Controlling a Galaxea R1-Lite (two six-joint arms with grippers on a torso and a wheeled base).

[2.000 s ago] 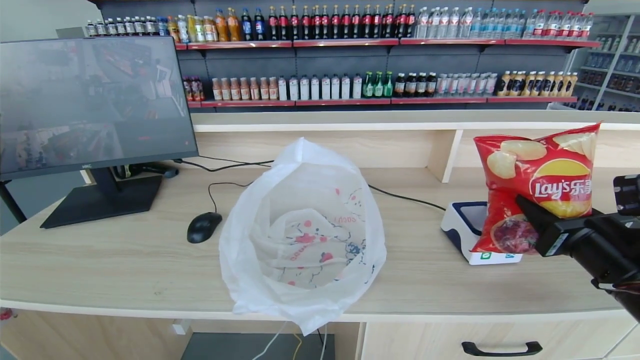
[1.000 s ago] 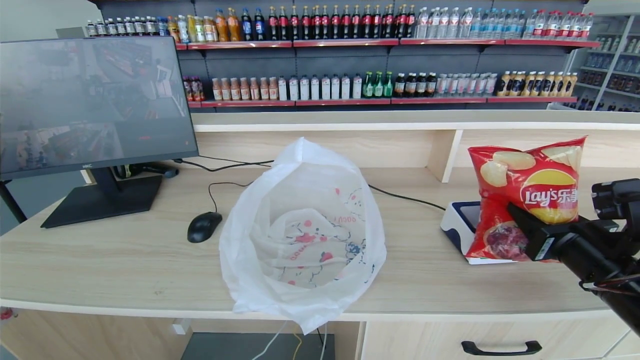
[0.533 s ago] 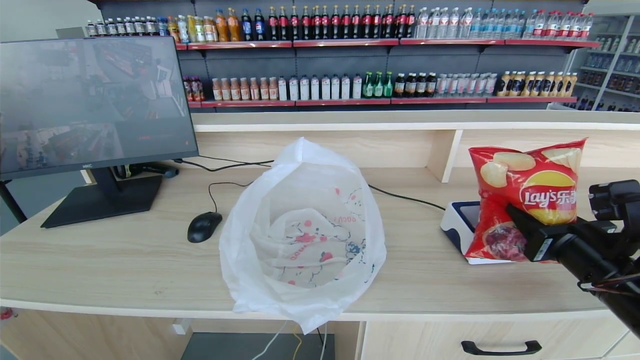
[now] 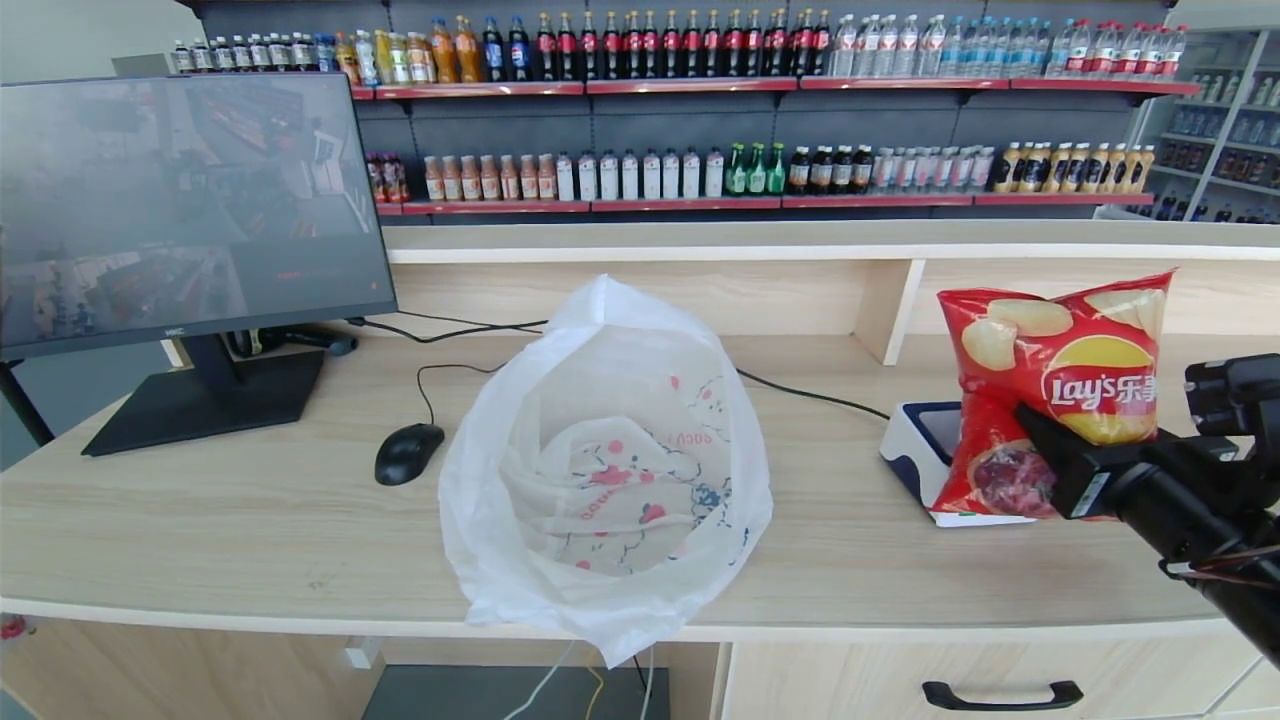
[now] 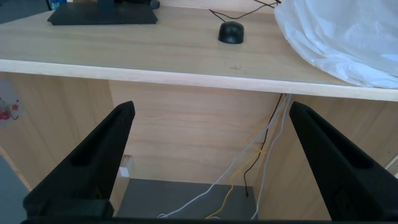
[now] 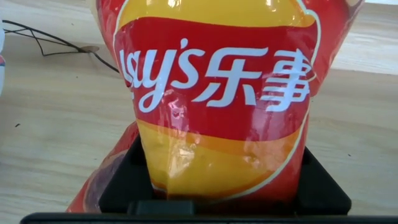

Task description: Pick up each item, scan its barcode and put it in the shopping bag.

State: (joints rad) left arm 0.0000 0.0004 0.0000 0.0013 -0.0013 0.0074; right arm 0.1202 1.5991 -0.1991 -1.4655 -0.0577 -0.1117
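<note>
Right now the right pincer [image 4: 1048,450] is holding the red bag of chips [image 4: 1060,370], its fingers [image 6: 124,180] pressing in on the lower half of the pack from both sides. The pack is standing upright above the pincer, printed face turned toward the robot. Just beyond the pincer and a little to its left, the white scanner [image 4: 915,450] is sitting on the wooden counter [image 4: 250,520]; the pack's bottom corner is overlapping it in the head view, and I cannot tell whether they are touching. Well to the left of this pincer the white shopping bag [image 4: 610,450] is standing with its mouth gaping upward. The left pincer [image 5: 211,162] is hanging wide open, lower than the counter's front edge, with the shopping bag lying above and beyond it, and a black mouse [image 5: 231,32] farther off on the countertop
</note>
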